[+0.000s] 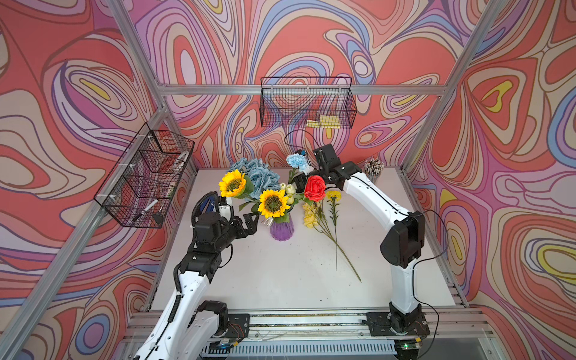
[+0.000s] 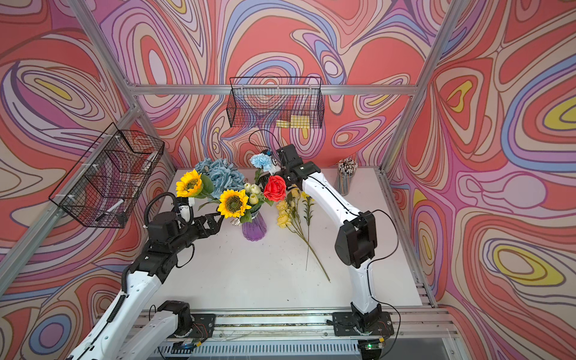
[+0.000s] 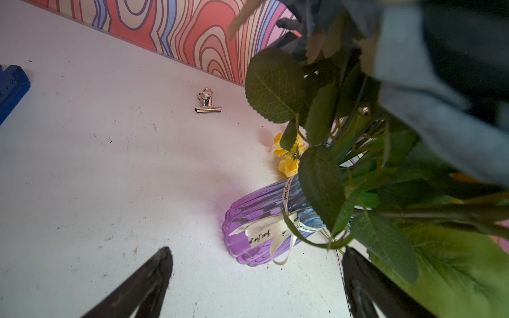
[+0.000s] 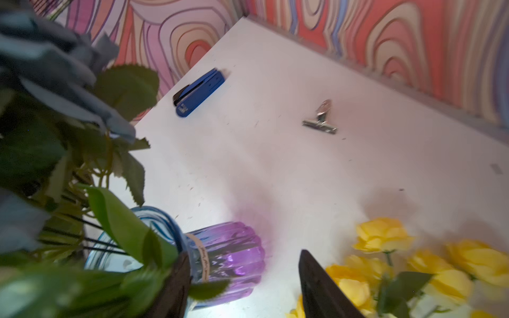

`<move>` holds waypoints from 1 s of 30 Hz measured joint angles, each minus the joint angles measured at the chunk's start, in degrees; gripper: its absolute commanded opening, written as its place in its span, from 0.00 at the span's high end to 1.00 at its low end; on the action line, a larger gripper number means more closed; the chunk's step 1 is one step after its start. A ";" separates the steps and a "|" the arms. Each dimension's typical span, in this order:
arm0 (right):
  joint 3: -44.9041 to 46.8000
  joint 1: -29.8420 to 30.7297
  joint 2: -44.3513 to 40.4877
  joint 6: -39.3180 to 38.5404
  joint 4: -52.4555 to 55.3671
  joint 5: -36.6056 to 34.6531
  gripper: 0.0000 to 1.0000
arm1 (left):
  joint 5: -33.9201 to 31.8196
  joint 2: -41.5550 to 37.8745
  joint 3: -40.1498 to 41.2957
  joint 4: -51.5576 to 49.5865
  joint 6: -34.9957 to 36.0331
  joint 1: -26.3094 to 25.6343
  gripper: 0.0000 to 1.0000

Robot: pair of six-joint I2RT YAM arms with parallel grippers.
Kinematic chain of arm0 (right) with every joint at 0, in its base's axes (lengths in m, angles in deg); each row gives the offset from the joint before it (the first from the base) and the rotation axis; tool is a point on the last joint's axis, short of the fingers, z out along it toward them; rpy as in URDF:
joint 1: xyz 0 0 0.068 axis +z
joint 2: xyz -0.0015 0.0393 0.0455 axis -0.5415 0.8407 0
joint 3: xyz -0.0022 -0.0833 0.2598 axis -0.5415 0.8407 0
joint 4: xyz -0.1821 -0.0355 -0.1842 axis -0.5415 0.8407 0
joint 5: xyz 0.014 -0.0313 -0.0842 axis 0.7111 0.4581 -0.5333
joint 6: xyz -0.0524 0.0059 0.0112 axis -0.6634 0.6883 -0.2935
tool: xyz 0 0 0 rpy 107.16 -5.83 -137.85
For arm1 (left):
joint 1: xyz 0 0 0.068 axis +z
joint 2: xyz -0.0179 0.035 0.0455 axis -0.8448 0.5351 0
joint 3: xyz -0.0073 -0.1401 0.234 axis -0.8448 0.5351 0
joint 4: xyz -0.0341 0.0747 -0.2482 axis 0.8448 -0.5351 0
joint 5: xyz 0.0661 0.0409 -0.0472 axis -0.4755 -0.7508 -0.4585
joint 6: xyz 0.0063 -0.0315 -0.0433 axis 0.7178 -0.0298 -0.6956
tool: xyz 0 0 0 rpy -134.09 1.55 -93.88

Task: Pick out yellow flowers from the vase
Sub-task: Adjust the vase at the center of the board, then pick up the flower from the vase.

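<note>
Top views: 2 sunflowers [image 1: 273, 204] stand in 1 vase [image 1: 282, 231]; 2 yellow stems [image 1: 309, 218] lie right of it. Left claw [image 1: 254, 223] gapes wide, empty; right claw [image 4: 242, 254] parted, empty.

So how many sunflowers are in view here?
2. The rear sunflower stands at the bouquet's left edge, beside the blue roses; the front sunflower sits just above the vase. Foliage might hide others.
</note>
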 measured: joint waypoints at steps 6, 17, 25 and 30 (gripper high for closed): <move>12.85 -4.90 -9.42 7.19 -8.76 -9.84 0.35 | 0.04 0.00 1.09 1.84 0.44 0.00 0.03; 53.24 -6.93 -44.98 14.51 -20.55 -20.41 0.35 | 0.26 0.35 1.01 3.41 2.58 0.00 0.02; 69.55 25.29 -59.30 16.44 -35.67 -31.65 0.38 | 1.60 1.79 -0.04 5.18 3.21 0.00 0.02; 68.41 42.80 -46.62 10.25 -43.32 -43.39 0.38 | 2.78 1.95 -0.17 5.42 3.21 0.00 0.02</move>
